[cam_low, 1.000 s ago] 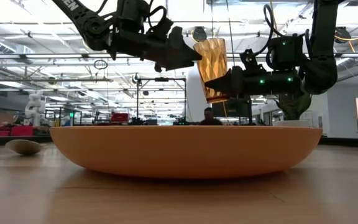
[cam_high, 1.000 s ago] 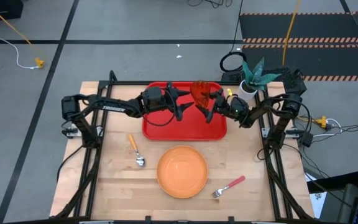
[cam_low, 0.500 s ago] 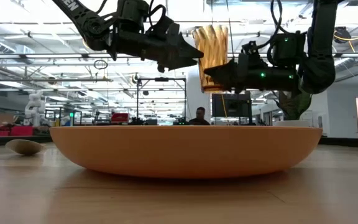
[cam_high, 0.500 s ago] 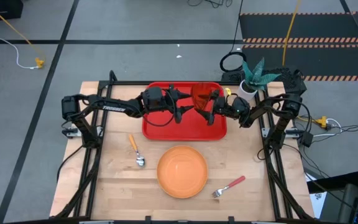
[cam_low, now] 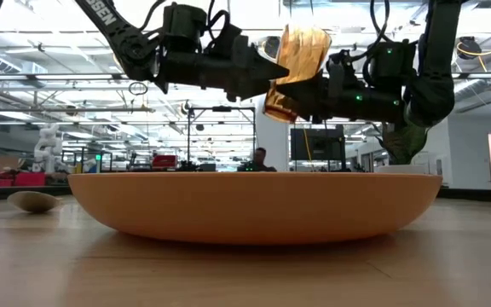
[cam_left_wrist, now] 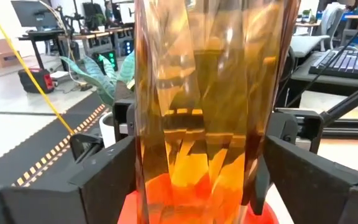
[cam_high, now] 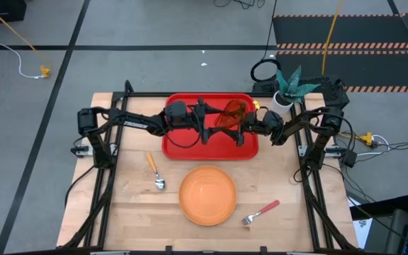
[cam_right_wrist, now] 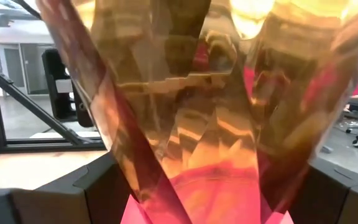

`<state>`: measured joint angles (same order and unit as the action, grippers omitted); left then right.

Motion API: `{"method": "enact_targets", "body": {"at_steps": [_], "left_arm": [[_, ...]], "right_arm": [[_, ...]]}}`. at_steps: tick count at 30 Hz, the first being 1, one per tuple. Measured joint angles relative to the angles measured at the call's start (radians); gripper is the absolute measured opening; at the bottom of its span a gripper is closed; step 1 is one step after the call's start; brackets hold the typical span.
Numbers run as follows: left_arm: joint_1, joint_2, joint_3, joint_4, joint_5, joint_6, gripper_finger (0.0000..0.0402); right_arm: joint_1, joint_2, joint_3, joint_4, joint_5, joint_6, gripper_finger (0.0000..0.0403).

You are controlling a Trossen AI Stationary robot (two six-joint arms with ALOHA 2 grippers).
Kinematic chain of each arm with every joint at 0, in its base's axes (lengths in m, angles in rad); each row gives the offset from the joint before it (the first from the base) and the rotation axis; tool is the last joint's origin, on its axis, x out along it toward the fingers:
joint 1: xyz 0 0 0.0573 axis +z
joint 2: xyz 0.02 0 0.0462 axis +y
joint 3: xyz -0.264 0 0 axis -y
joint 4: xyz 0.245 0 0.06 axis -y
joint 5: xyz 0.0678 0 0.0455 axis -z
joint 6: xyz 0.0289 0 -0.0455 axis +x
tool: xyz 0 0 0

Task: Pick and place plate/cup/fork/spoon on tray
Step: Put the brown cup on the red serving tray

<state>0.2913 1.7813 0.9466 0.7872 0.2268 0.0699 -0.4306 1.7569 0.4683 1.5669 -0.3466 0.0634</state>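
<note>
The cup (cam_high: 231,113) hangs tilted above the tray (cam_high: 179,145), its long axis running from about 2 o'clock down to 8 in the high view; its base is hidden among dark fingers; the right gripper (cam_high: 244,128) is clamped on its sides, while the left gripper (cam_high: 208,127) brackets it with jaws spread, contact hard to make out; plate (cam_high: 207,195), spoon (cam_high: 155,172) and fork (cam_high: 260,212) lie on the table (cam_high: 129,212)
</note>
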Motion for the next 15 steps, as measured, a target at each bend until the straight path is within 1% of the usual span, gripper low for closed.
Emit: {"method": "enact_targets", "body": {"at_steps": [8,15], "left_arm": [[0.008,0.001,0.0,-0.026,0.009,0.028,0.0349],[0.001,0.052,0.03,-0.011,0.002,0.06,0.035]], "right_arm": [[0.0,0.0,0.0,-0.001,0.004,0.0,0.0325],[0.028,0.0,0.029,-0.009,0.028,0.004,0.0325]]}}
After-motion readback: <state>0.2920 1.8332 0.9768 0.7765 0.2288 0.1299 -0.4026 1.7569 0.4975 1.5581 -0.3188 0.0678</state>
